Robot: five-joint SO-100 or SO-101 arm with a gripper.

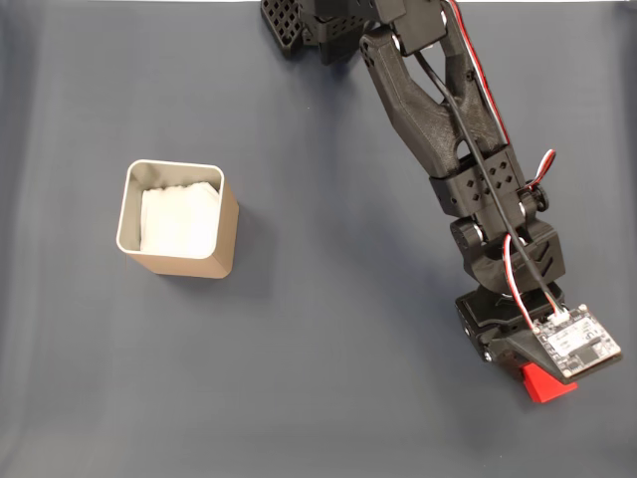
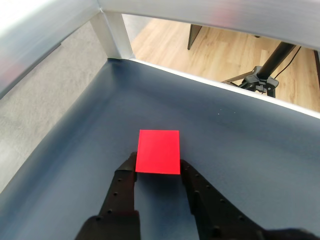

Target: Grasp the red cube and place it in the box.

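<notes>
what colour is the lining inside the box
White, inside the tan box with a silvery rim; best seen in the fixed view.

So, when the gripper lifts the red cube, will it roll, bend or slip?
The red cube has flat faces and sharp edges, so it probably will not roll. It looks solid, likely stiff. Its smooth faces might slip between the fingers.

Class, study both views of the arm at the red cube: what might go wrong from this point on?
1. In the wrist view the jaws reach only the near end of the red cube, so a shallow grip may let it slip or twist out.
2. In the fixed view the box stands far to the left, so a loose cube may drop during the long carry.
3. The cube is mostly hidden under the wrist there, making alignment hard to check.
</notes>
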